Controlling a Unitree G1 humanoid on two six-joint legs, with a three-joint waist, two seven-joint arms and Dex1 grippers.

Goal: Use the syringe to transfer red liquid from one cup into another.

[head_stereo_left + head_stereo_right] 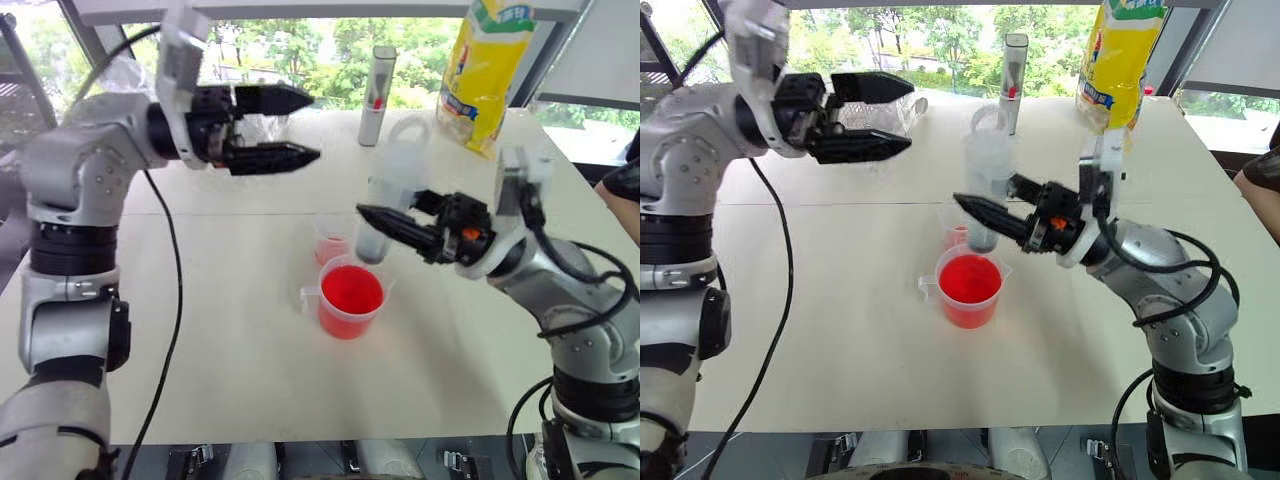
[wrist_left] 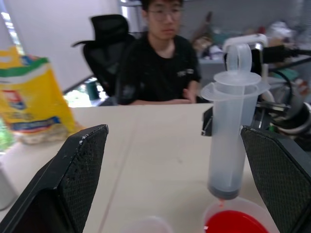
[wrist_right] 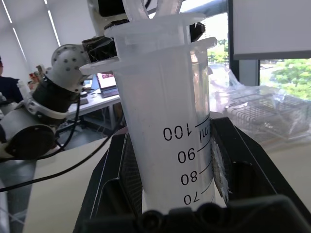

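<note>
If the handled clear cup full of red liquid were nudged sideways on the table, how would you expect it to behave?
The handled clear plastic measuring cup stands wide and low, so it would probably slide rather than tip. Its red liquid sits close to the rim, so a quick push would likely slosh some out. The thin plastic wall may flex a little under a squeeze.

You read on the syringe (image 3: 165, 131) barrel | marks 100, 90, 80, 70 | "ml" just beside the 100
</note>
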